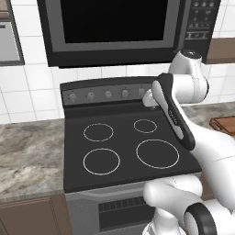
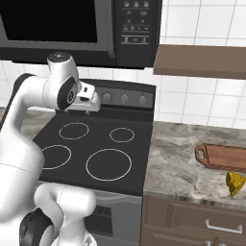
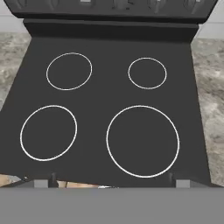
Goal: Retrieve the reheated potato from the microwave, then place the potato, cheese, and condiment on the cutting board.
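Note:
The black microwave hangs over the stove with its dark glass door closed; its button panel is on the right. The potato is hidden. My gripper hovers high above the front of the stove, below the microwave, pointing down. In the hand view its fingertips stand far apart with nothing between them, so it is open. The reddish-brown cutting board lies on the counter to the right, handle loop toward the stove. The yellow cheese wedge sits just in front of it. The condiment is out of view.
A black stove with four burner rings lies under the gripper, with a knob panel at its back. Marbled counters flank it. A brown shelf juts out above the right counter.

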Controlling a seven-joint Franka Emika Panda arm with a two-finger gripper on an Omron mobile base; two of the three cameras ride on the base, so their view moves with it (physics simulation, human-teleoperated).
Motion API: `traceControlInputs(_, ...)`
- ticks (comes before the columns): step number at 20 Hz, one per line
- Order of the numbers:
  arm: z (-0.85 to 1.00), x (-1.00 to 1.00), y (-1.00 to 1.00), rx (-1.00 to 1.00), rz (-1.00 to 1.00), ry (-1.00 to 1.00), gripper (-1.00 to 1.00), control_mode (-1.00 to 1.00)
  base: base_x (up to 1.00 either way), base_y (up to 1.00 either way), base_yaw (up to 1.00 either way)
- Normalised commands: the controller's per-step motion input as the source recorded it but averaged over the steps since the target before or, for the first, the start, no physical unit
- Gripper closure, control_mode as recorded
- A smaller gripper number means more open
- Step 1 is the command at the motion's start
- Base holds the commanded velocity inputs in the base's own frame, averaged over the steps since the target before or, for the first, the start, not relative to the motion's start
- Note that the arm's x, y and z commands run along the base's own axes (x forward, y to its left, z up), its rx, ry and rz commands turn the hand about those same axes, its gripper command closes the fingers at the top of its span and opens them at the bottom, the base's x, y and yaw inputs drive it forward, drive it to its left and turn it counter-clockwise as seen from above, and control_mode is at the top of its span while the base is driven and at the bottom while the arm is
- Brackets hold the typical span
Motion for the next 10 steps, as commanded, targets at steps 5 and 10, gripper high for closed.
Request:
traceControlInputs(5,0.39,-0.12,-0.14,0.01,-0.17,-0.06,-1.0,-1.0,0.0,0.0,0.0)
traceControlInputs(10,0.54,0.0,-0.2,0.0,-0.08,0.0,-1.0,-1.0,0.0,0.0,0.0)
